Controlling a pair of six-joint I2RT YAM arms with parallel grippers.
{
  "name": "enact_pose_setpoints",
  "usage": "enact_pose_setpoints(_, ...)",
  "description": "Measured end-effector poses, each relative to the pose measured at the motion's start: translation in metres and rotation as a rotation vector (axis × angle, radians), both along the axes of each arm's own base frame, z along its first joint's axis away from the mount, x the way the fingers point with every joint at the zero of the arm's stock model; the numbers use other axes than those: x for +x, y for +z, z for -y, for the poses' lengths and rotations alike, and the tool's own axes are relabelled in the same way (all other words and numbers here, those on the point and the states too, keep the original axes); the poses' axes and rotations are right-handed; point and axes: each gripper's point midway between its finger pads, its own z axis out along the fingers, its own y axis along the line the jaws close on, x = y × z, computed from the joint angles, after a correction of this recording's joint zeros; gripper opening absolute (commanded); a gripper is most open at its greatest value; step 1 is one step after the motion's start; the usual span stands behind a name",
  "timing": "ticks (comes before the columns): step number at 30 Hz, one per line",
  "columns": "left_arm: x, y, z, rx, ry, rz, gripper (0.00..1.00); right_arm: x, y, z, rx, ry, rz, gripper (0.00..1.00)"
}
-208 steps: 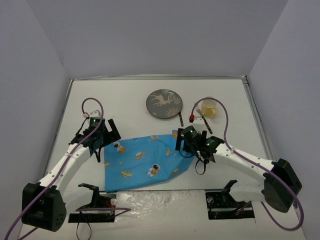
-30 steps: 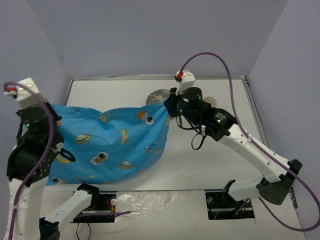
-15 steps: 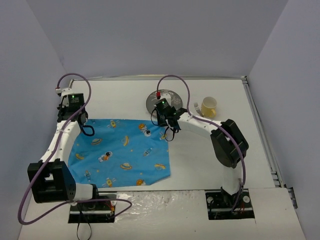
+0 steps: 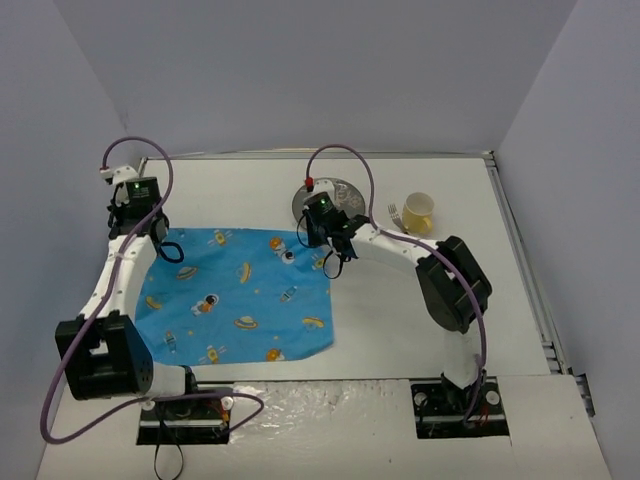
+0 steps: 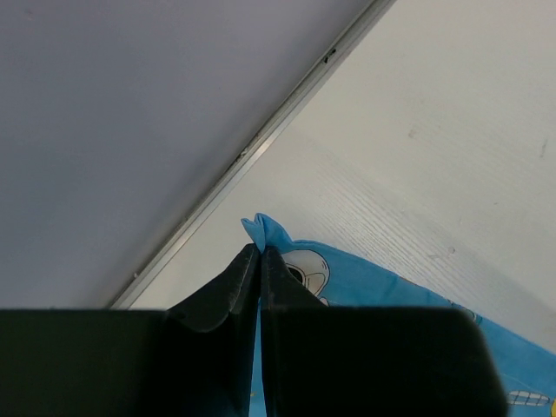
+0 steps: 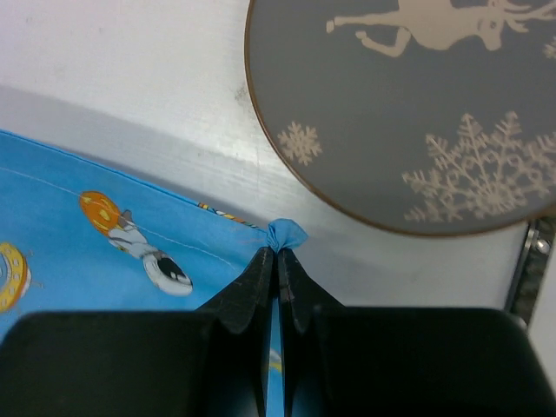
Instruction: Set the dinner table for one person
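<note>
The blue cartoon-print placemat (image 4: 240, 295) is spread over the white dinner table (image 4: 400, 310). My left gripper (image 4: 156, 232) is shut on the placemat's far left corner (image 5: 265, 233), over the table near the left rim. My right gripper (image 4: 306, 238) is shut on the far right corner (image 6: 285, 234), just in front of a grey plate (image 4: 328, 196) with a white deer and snowflakes (image 6: 408, 113). A yellow cup (image 4: 418, 211) and a fork (image 4: 394, 213) lie right of the plate.
The table's thin metal rim (image 5: 261, 143) runs close behind the left gripper, with the grey wall beyond it. The plate's edge lies a short way beyond the right gripper's fingertips (image 6: 261, 261).
Both arms came down from holding the cloth hanging in the air. The placemat is now spread out with its far edge still held up off the table, and over the last half second it was drawn a little farther back and left.
</note>
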Motion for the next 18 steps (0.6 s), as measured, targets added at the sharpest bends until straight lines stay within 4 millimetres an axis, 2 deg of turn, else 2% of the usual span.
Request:
enact_pose_setpoints(2, -0.008, 0.024, 0.003, 0.001, -0.012, 0.060, 0.00, -0.011, 0.014, 0.007, -0.002, 0.010, 0.022, 0.00)
enact_pose_setpoints(4, -0.020, 0.060, 0.005, 0.010, -0.023, 0.152, 0.00, -0.022, 0.043, 0.011, 0.013, 0.025, 0.065, 0.00)
enact_pose_setpoints(9, -0.058, 0.173, 0.010, 0.059, -0.041, 0.399, 0.00, -0.049, 0.155, 0.017, 0.151, 0.053, 0.262, 0.00)
enact_pose_setpoints(11, -0.077, 0.207, 0.012, 0.077, -0.041, 0.480, 0.00, -0.064, 0.196, 0.023, 0.217, 0.066, 0.337, 0.00)
enact_pose_setpoints(14, -0.108, 0.233, 0.014, 0.096, -0.037, 0.533, 0.00, -0.087, 0.239, 0.036, 0.289, 0.086, 0.418, 0.00)
enact_pose_setpoints(18, -0.142, 0.250, 0.018, 0.107, -0.041, 0.559, 0.00, -0.113, 0.258, 0.047, 0.340, 0.131, 0.453, 0.00)
